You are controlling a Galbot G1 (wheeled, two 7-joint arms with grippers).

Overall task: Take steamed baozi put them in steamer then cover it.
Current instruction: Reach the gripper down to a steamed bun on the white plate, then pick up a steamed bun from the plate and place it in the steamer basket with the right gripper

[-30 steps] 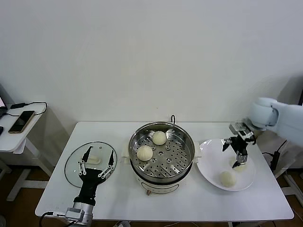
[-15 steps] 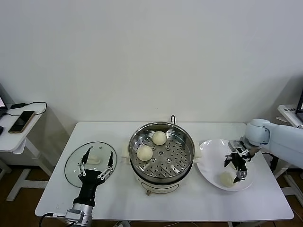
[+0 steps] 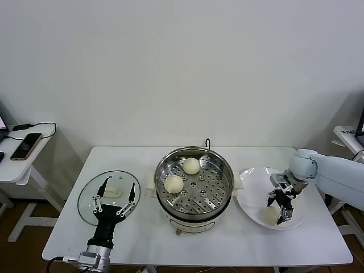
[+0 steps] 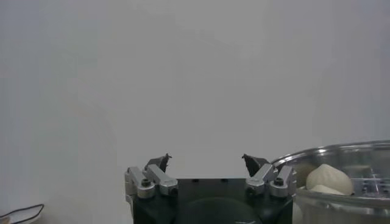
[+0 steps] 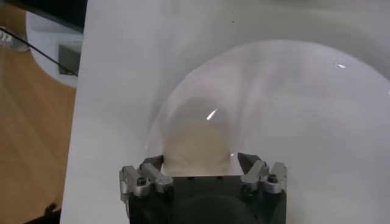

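Note:
The steel steamer stands mid-table with two baozi on its perforated tray, one at the back and one at the front left. A third baozi lies on the white plate to the right. My right gripper is low over the plate, open, with its fingers on either side of this baozi; the right wrist view shows the gripper not closed on it. My left gripper is open and empty, parked above the glass lid. In the left wrist view it shows beside the steamer.
The glass lid with its white handle lies flat on the table's left part. A side table at the far left holds a phone and a cable. The plate sits close to the table's right edge.
My right gripper has come down and toward the front of the plate, from above the rear of the plate to around the front baozi. The left arm has not moved.

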